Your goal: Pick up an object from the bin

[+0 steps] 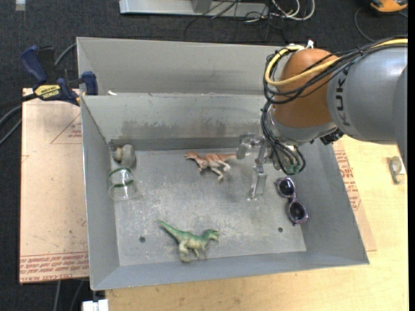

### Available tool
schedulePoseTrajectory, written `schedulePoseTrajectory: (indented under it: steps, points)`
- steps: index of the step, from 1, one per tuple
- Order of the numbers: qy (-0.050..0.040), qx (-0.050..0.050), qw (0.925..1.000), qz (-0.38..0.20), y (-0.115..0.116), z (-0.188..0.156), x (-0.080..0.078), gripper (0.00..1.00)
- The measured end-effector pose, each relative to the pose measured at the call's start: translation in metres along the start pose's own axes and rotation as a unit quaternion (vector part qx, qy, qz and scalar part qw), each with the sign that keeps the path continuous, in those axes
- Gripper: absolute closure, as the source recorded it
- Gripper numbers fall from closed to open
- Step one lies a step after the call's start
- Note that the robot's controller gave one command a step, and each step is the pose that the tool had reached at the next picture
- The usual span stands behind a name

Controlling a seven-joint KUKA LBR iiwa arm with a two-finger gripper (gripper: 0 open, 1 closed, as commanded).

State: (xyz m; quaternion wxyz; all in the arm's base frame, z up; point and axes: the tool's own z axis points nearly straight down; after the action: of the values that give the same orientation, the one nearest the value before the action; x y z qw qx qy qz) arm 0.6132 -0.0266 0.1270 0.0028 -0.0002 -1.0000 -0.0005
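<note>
The bin [97, 193] is dull, scuffed grey metal; the sunglasses [290, 199] look glossy plastic, the green dinosaur [189, 238] matt plastic.

Green dinosaur [190, 238] at six o'clock; orange-tan dinosaur [209, 162] at twelve; dark blue sunglasses [291, 199] at three; grey bin [168, 112].

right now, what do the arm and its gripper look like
The arm is a thick grey rounded link with dark lettering. An orange cover caps its wrist, looped with yellow and black cables. The gripper below is slim, silvery metal.
</note>
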Motion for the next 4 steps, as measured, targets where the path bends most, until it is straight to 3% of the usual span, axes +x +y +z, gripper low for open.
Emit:
schedulePoseTrajectory:
  steps: [1, 2, 3, 4]
  points:
    - [-0.0036, 0.000, 1.0000, 0.000, 0.000, -0.005, -0.002, 0.00]
    - [-0.0004, -0.001, 0.9989, 0.047, 0.023, 0.060, -0.038, 0.00]
    - [-0.0052, 0.000, 0.9995, -0.032, 0.047, 0.044, -0.032, 1.00]
    - [-0.0052, 0.000, 0.9995, -0.032, 0.047, 0.044, -0.032, 1.00]
